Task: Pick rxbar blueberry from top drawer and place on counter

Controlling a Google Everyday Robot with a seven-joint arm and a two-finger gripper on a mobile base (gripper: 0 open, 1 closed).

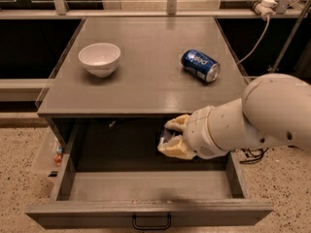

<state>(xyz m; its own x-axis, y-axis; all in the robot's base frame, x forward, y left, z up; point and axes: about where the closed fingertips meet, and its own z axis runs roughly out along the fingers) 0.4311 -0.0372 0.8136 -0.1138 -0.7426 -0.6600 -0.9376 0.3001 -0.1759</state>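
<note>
My gripper (171, 137) is at the end of a thick white arm coming in from the right. It hangs over the open top drawer (146, 186), just below the front edge of the counter (146, 76). Its cream fingers (176, 149) are shut on the rxbar blueberry (166, 136), a small dark navy bar that shows between them. The bar is lifted clear of the drawer's grey floor. The drawer's dark handle (151, 222) is at the bottom middle.
A white bowl (99, 58) stands on the counter's left. A blue soda can (200, 65) lies on its side at the right. A cable and power strip (257, 4) hang at the back right. A speckled floor surrounds the cabinet.
</note>
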